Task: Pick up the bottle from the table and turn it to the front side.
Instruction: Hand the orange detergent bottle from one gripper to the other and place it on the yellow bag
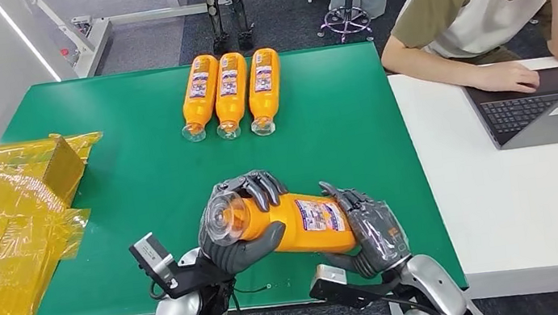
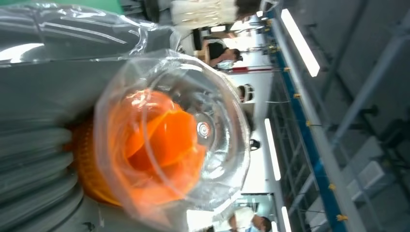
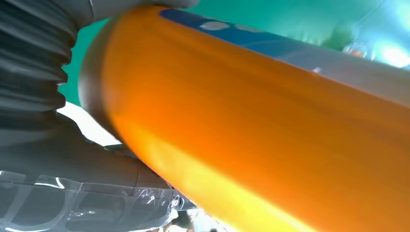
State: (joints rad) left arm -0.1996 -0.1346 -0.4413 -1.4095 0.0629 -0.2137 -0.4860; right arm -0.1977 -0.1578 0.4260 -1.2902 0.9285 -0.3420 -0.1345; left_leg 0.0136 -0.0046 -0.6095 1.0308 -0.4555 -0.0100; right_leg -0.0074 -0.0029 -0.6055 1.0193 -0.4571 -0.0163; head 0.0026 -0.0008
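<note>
The left hand (image 1: 245, 219) wraps the neck of the held bottle (image 1: 300, 221), hiding that part, and the right hand (image 1: 366, 227) covers its base. The print on its label is too small to read. In the right wrist view the bottle (image 3: 261, 125) is blurred and runs off the edge. The yellow wrapped stack (image 1: 9, 234) at the table's (image 1: 139, 168) left edge is cut off. The person's (image 1: 484, 8) head is cropped at the top.
</note>
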